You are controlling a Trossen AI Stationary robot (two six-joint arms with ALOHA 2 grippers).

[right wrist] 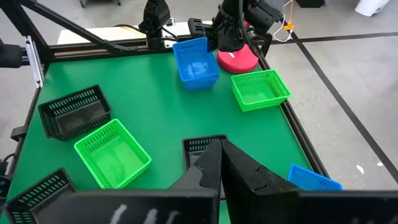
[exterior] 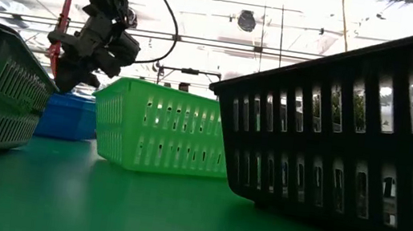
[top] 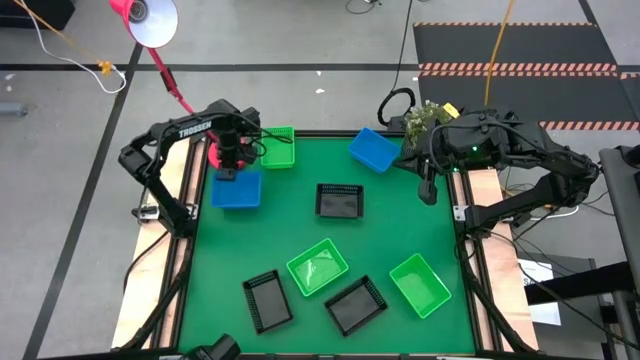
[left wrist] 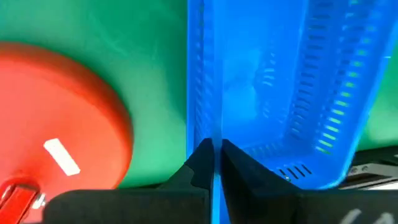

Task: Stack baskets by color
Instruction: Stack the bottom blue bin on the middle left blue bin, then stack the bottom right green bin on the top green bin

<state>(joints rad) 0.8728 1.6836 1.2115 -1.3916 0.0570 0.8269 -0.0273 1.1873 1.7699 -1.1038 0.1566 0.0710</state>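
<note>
Baskets (top: 318, 267): rectangular slatted plastic.

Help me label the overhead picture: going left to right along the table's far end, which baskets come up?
Blue basket pinched by the left gripper → green basket → blue basket beside the right gripper.

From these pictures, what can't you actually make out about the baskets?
- High view: the left gripper covers the blue basket's rim; whether it's a single basket or a stack is unclear.
- Low view: a black basket blocks the table's right side.
- Right wrist view: the far blue basket is cut off by the gripper body.
</note>
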